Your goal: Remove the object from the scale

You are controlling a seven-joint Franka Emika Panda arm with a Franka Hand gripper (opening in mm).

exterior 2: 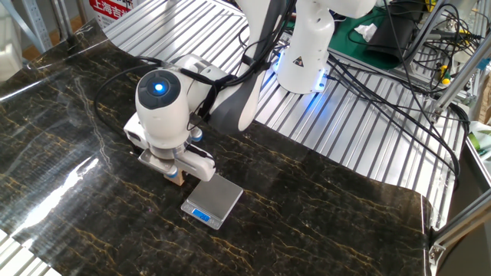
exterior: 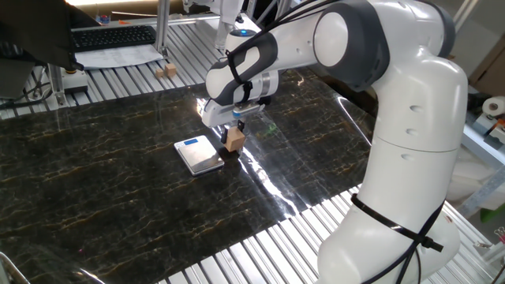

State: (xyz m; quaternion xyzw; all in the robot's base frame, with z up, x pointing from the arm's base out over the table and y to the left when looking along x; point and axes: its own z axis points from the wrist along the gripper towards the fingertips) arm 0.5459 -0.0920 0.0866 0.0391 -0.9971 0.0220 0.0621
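The light-brown wooden cube (exterior: 233,140) is off the scale, right beside its right edge, at or just above the dark marble tabletop. My gripper (exterior: 236,128) comes down from above and its fingers close on the cube's top part. In the other fixed view the hand hides most of the cube (exterior 2: 177,178), and only a tan sliver shows under the gripper (exterior 2: 178,173). The scale (exterior: 198,155) is a thin white-silver square plate with a blue mark, and nothing lies on it. It also shows in the other fixed view (exterior 2: 212,201).
A second small tan block (exterior: 166,71) lies on the metal slats at the back, near a keyboard (exterior: 110,36). The robot's white base (exterior 2: 307,54) and cables (exterior 2: 399,84) stand behind the marble sheet. Ribbed metal slats (exterior: 260,252) surround the sheet.
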